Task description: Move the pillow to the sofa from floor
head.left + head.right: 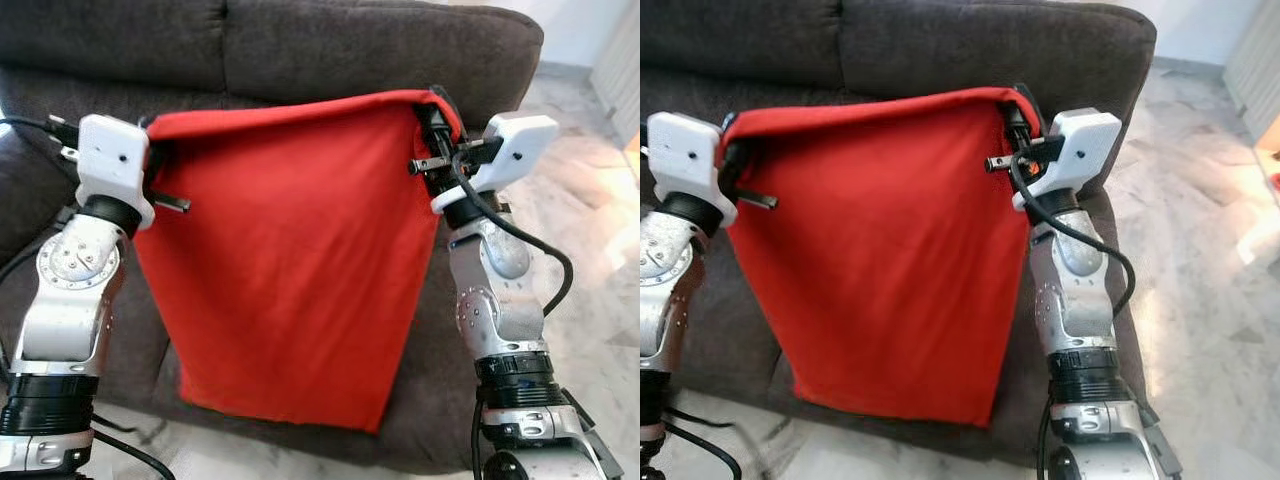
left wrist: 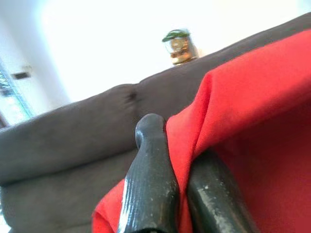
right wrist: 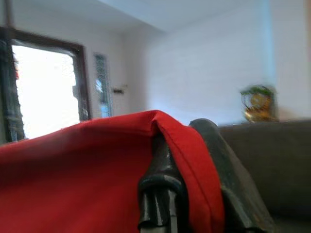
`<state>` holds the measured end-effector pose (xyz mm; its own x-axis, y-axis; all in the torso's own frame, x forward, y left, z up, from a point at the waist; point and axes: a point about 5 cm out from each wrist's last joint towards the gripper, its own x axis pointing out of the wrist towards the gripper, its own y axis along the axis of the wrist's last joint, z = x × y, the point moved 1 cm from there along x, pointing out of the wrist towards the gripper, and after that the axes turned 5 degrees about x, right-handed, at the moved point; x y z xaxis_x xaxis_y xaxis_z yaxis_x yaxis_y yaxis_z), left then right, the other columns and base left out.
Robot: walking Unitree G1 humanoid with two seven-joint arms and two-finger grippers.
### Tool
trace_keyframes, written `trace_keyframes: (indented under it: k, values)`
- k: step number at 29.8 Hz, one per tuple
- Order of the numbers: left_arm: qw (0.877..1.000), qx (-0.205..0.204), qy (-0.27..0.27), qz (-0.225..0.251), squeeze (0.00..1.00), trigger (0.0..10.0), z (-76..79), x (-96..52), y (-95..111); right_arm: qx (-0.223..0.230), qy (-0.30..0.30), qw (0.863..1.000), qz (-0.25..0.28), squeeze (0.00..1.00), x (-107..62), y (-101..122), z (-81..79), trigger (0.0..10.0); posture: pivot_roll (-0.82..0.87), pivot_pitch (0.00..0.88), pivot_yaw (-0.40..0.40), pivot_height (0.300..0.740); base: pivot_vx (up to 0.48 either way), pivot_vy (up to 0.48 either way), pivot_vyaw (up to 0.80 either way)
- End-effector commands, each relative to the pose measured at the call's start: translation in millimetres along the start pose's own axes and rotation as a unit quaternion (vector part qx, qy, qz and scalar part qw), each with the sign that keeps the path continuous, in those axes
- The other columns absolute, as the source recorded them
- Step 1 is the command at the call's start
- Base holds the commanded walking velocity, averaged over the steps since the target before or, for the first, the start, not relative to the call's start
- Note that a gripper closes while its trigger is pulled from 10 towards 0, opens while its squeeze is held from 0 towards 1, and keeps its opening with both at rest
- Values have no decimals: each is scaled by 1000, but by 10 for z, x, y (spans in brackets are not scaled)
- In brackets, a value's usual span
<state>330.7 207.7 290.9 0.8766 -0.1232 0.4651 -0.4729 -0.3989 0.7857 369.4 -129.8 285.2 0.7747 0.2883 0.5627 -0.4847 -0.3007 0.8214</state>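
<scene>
I have the red pillow (image 1: 290,260) up off the floor, hanging flat in front of the dark grey sofa (image 1: 300,50), held by its two top corners. Its top edge runs level with the lower part of the backrest; its bottom edge hangs in front of the seat's front face, above the pale marble floor (image 1: 590,230).

Left gripper (image 1: 152,170): at the pillow's top left corner. In the left wrist view the two black fingers (image 2: 150,194) sit close together with a fold of red fabric pinched between them. Clamped on the pillow.

Right gripper (image 1: 436,125): at the top right corner, raised a touch higher than the left. The right wrist view shows red cloth draped over and squeezed between its fingers (image 3: 160,184). Also clamped on the pillow.

Fabric looks limp, sagging slightly between the two grips and tapering toward the bottom.

Both silver arms are bent upward at either side of the pillow; a black cable (image 1: 530,240) loops off the right forearm.

Behind the sofa back, a small green and gold ornament (image 2: 179,44) stands against a white wall. A dark-framed window (image 3: 43,87) shows in the right wrist view.
</scene>
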Motion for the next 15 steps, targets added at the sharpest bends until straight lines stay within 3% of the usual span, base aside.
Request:
trace_keyframes:
  k: [1, 4, 5, 7, 15]
  values:
    - [999, 4, 46, -26, 0, 10000, -229, -72, -82, -3, -54, 996, 65, 0, -24, 250, 218, 10000, 66, 139, -14, 740, 319, 0, 0]
    - [997, -12, -19, -68, 0, 10000, -48, -168, -250, -3, -82, 996, 24, 0, -153, 43, 311, 10000, 70, 145, -13, 740, 0, 0, 0]
    - [994, -9, -64, -91, 0, 10000, 84, -245, -337, -9, -101, 995, -6, 0, -232, -80, 369, 10000, 70, 146, -14, 740, 0, 0, 0]
    - [990, -5, -94, -107, 0, 10000, 176, -314, -397, -9, -124, 992, -35, 0, -323, -204, 427, 10000, 71, 148, -15, 740, 0, 0, 0]
    - [986, 9, -89, -144, 0, 10000, 195, -435, -545, -14, -177, 979, -102, 0, -695, -545, 583, 10000, 78, 147, -12, 740, 0, 0, 0]
